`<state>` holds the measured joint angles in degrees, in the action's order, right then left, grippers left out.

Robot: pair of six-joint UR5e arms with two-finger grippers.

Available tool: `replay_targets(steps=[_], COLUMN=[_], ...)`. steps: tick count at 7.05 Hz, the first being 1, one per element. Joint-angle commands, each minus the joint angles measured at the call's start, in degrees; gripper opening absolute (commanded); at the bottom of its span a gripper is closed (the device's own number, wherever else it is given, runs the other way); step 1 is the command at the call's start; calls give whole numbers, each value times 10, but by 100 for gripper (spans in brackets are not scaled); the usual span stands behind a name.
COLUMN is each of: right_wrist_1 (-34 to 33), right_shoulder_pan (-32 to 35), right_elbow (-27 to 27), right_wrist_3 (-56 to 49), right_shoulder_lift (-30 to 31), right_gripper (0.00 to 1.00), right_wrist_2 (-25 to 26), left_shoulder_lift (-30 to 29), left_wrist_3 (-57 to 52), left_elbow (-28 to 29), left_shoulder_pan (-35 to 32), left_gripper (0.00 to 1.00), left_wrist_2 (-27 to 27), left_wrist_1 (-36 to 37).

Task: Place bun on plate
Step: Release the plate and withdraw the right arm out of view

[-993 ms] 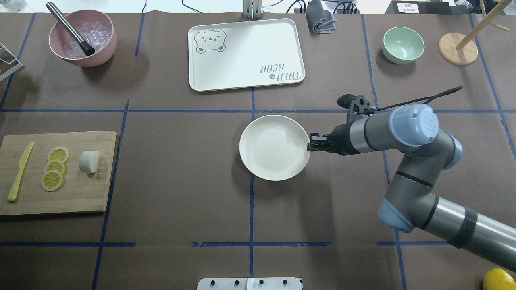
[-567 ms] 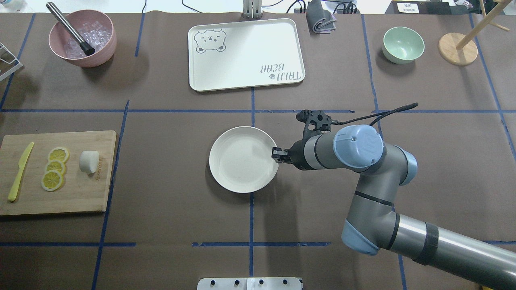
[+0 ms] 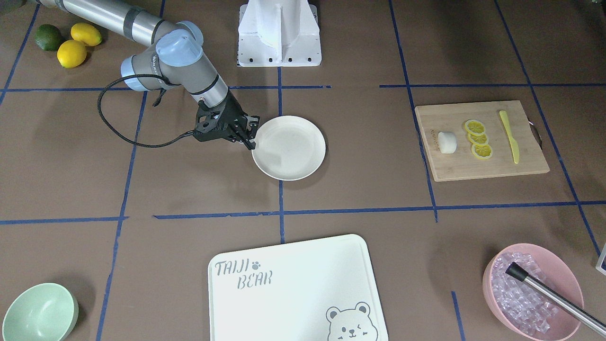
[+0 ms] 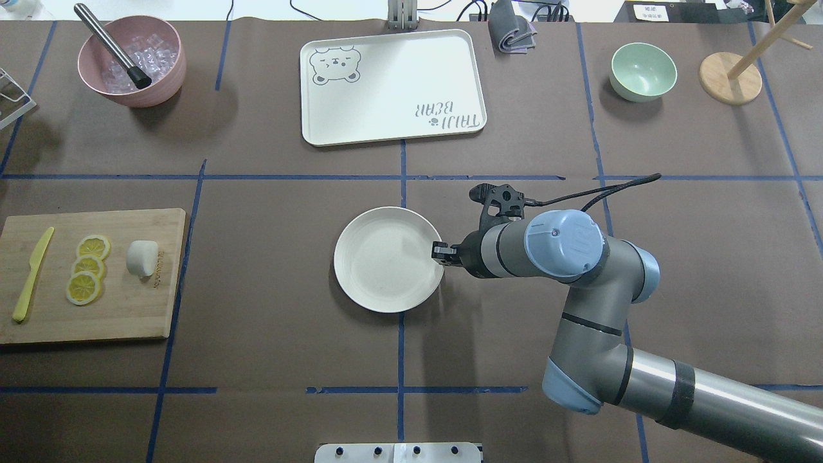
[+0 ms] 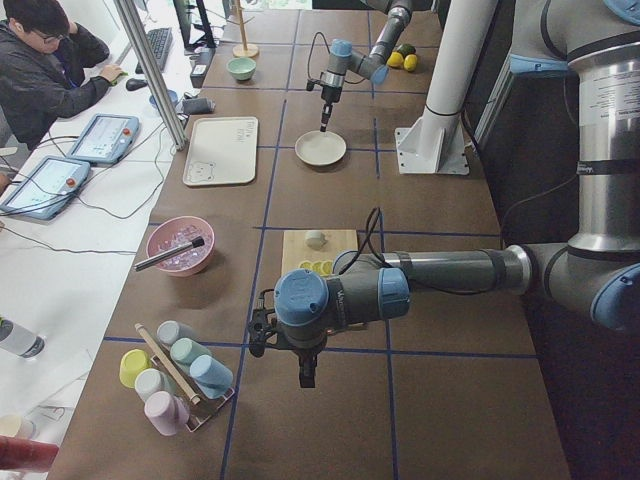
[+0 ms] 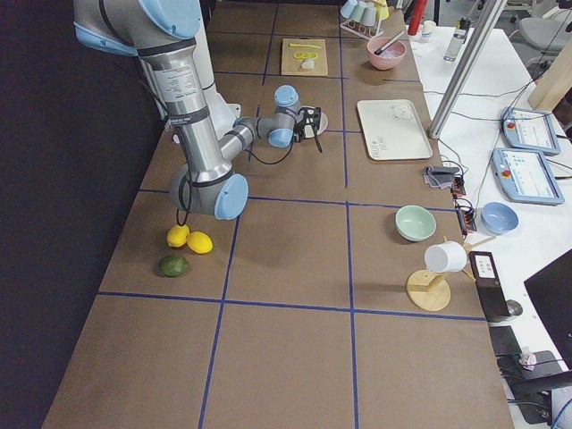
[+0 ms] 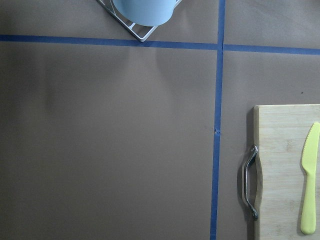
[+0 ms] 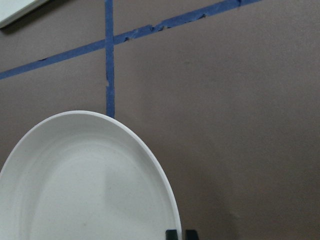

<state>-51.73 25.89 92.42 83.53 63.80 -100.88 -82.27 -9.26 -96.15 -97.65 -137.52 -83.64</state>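
The bun [image 4: 141, 258] is a small white block lying on the wooden cutting board [image 4: 128, 308] at the table's left, beside several lemon slices [image 4: 88, 267] and a yellow knife [image 4: 32, 274]. Near the table's middle sits the round cream plate [image 4: 379, 263], with nothing on it. My right gripper [image 4: 440, 251] is shut on the plate's right rim; in the right wrist view its fingertips [image 8: 172, 234] pinch the rim of the plate [image 8: 90, 185]. My left gripper [image 5: 307, 375] hangs beyond the board's left end, and I cannot tell whether it is open or shut.
A bear-printed white tray [image 4: 392, 87] lies at the back centre, a pink bowl of ice [image 4: 132, 61] back left, a green bowl [image 4: 643, 71] and a wooden stand [image 4: 730, 77] back right. Lemons and a lime [image 3: 71, 42] sit near the right arm's base. A cup rack [image 5: 175, 375] stands off the board's left.
My right gripper has drawn the plate to the left and slightly toward the robot across the tape line. The bun and board have not moved.
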Motion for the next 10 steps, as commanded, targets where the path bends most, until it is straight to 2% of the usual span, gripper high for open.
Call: replay_targets(steps=[1,2,3,4,6,7,8,10], right_wrist_1=[-2,-46,-126,-188,-314,-371,-413,-442], right_shoulder_pan=[18,58,105,150,245,297,343,440], right_elbow=[8,9,23,39,40,41,53,59], right_wrist_3=[0,-1,-14,-86,-292,-395,-506,-709], right_shoulder_lift=[3,1,-4,-2,2,4,35,101], right_gripper=[100,100,100,100,100,100,100,100], right_wrist_2=[-5,-44,-93,-126,-181,-200,-201,-216], left_shoulder_lift=[0,0,-1,-1,-14,-13,-11,-15], left_wrist_3=[-3,-4,-4,0,1,1,2,-2], left_elbow=[-4,-9,-10,-14,-29,-34,-31,-35], left_shoulder_pan=[0,0,0,0,0,0,1,10], left_gripper=[100,100,100,100,100,100,100,100], left_wrist_2=[1,0,0,-3,-6,-6,-6,-8], left_wrist_1=[-1,-1,-1,-1,-21,-61,-81,-85])
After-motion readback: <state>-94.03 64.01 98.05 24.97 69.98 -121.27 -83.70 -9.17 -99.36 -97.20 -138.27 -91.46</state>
